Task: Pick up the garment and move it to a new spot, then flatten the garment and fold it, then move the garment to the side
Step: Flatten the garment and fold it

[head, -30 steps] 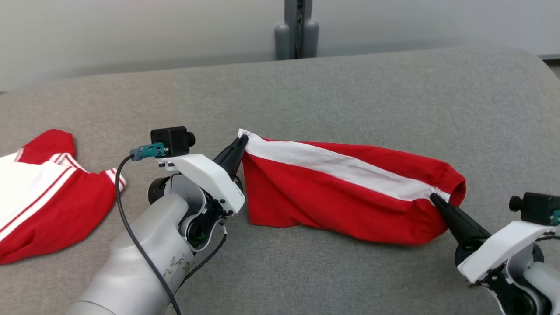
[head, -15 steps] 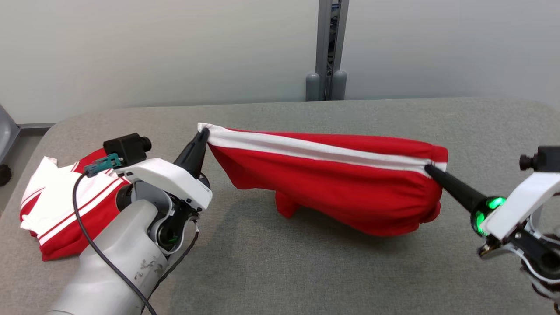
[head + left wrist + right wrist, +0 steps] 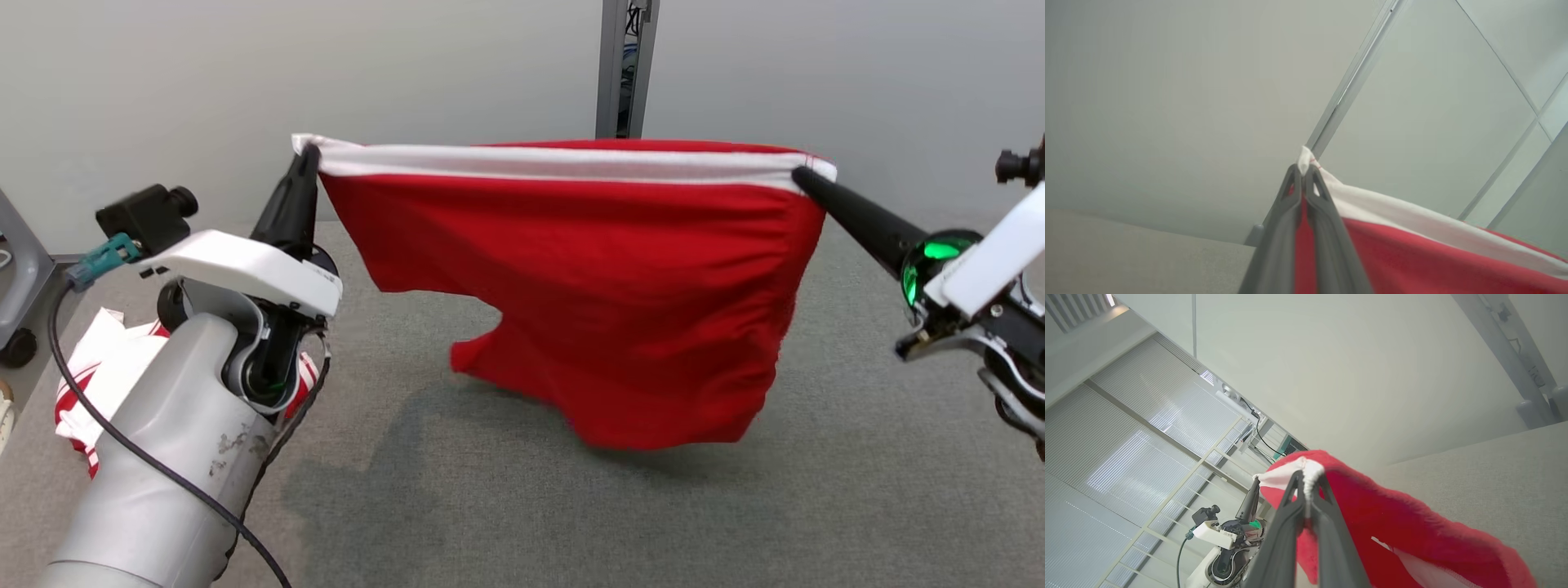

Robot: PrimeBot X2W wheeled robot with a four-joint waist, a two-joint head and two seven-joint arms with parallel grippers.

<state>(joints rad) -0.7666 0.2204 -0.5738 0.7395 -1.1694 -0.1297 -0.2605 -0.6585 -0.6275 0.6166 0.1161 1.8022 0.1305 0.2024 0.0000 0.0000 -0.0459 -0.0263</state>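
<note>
Head view, nearest first. The left forearm (image 3: 155,457) enters at 7 o'clock. Beside it, at 8 o'clock, a second red-and-white garment (image 3: 90,367) lies crumpled on the bench (image 3: 490,506). The left pincer (image 3: 304,155), at 10 o'clock, is clamped on one end of the white band (image 3: 555,162). The right pincer (image 3: 804,173), at 2 o'clock, is clamped on the other end. The garment (image 3: 588,286) hangs between them, band taut and level, its red cloth apparently clear of the bench. Judgement: it is gripped at both corners so that it hangs spread, ready for carrying and laying flat. A grey post (image 3: 624,65) stands behind at 12 o'clock.
</note>
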